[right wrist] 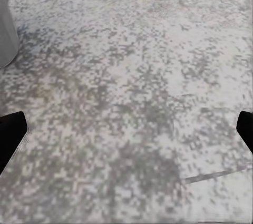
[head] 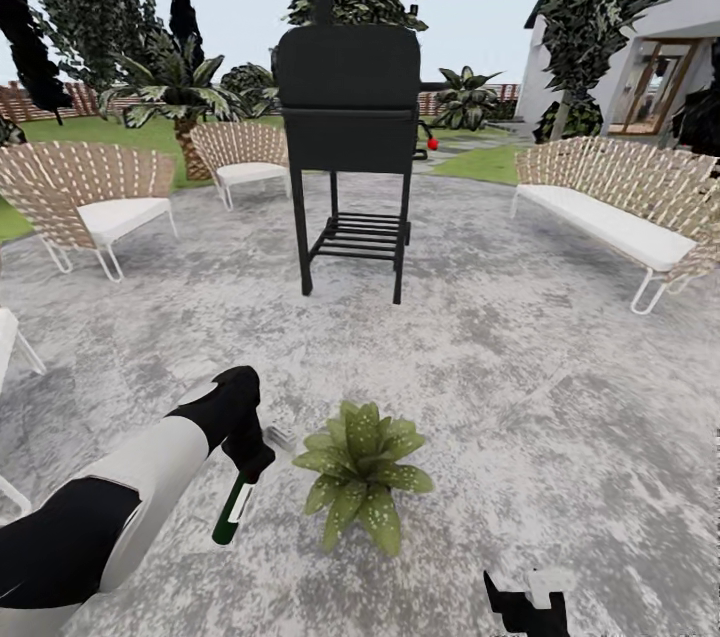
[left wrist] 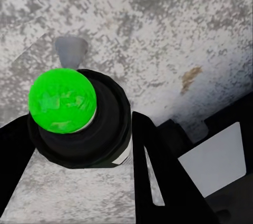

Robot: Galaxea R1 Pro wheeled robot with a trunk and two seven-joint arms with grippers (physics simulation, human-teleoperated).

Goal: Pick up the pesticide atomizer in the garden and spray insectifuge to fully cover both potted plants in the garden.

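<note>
Left tool is clenched on the spray bottle, which hangs neck-up, base toward the paved patio, just beside the potted plant on its left. In left wrist view the bottle's black head sits betw. the black fingers, green blob on top. Right tool low at frame edge, released; fingertips spread wide over bare paving. Black grill stands mid-patio w/ wicker chairs around.
</note>
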